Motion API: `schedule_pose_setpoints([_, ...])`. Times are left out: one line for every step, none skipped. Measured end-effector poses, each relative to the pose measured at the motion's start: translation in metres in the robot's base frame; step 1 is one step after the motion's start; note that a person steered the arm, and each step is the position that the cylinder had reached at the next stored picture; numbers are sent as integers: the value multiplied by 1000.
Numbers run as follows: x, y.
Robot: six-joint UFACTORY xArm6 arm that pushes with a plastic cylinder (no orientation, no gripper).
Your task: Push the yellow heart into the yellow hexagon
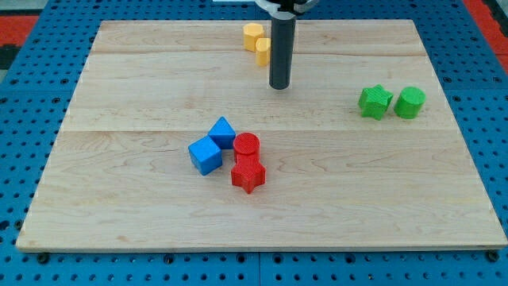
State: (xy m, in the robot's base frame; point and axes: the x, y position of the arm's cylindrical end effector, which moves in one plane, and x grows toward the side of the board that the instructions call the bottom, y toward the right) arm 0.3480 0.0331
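A yellow hexagon [252, 34] lies near the view's top, just left of the rod. A yellow heart [263, 52] sits right below it, touching it, and is partly hidden behind the rod. My tip [279, 86] rests on the board just below and to the right of the yellow heart, close to it; I cannot tell if the rod touches the heart.
Two blue blocks [205, 154] [223, 131] and a red cylinder [247, 144] and red star [248, 172] cluster at the board's middle. A green star [375, 102] and green cylinder [410, 102] lie at the view's right. The wooden board [119, 199] sits on a blue pegboard.
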Motion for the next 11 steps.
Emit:
schedule_pose_setpoints([23, 24])
schedule_pose_setpoints([27, 29])
schedule_pose_setpoints([-35, 6])
schedule_pose_setpoints([-51, -16])
schedule_pose_setpoints([-51, -15])
schedule_pose_setpoints([-51, -15])
schedule_pose_setpoints([-60, -16])
schedule_pose_setpoints([-67, -15])
schedule_pose_setpoints([-47, -13])
schedule_pose_setpoints([-18, -13])
schedule_pose_setpoints([2, -2])
